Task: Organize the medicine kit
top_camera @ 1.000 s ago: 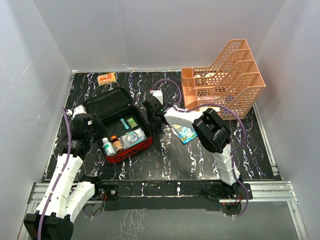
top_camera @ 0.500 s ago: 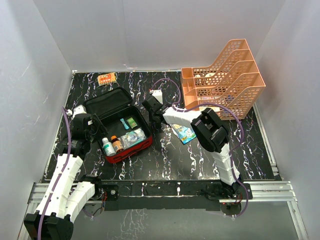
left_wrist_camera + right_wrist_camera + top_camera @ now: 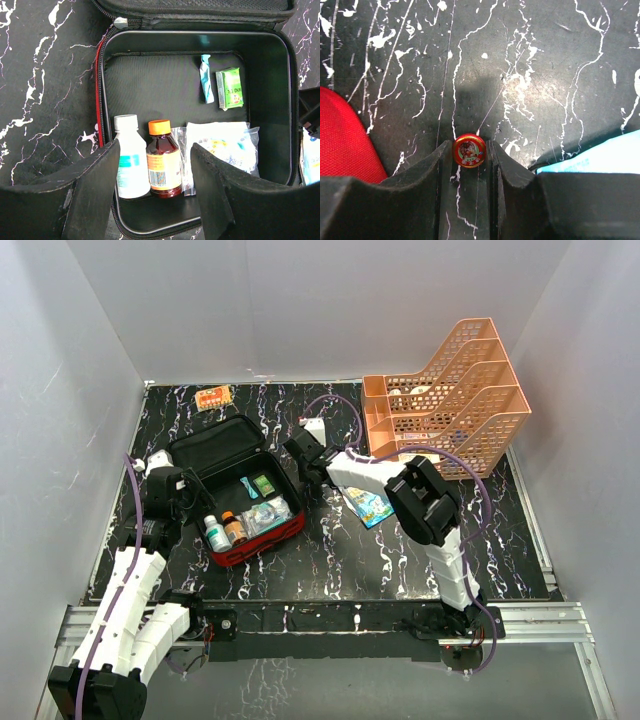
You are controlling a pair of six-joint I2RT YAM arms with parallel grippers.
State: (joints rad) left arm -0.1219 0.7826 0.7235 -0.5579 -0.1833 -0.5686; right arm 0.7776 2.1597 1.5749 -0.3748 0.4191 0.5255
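Note:
The red medicine kit (image 3: 256, 538) lies open at the left middle of the table, its black-lined lid (image 3: 210, 445) tipped back. In the left wrist view its tray (image 3: 150, 85) holds a white bottle (image 3: 130, 165), a brown bottle with an orange cap (image 3: 162, 162), a clear bag of packets (image 3: 225, 145), a green packet (image 3: 230, 89) and a blue sachet (image 3: 205, 77). My left gripper (image 3: 155, 146) is open just above the kit's near-left part. My right gripper (image 3: 469, 150) is shut on a small round red tin (image 3: 469, 150), just right of the kit's red side (image 3: 342, 135).
An orange plastic tiered tray (image 3: 450, 390) stands at the back right. A blue packet (image 3: 368, 506) lies right of the kit and shows in the right wrist view (image 3: 600, 155). An orange blister pack (image 3: 213, 396) lies at the far left.
My right gripper has shifted slightly back and to the left beside the kit. The left arm has not moved.

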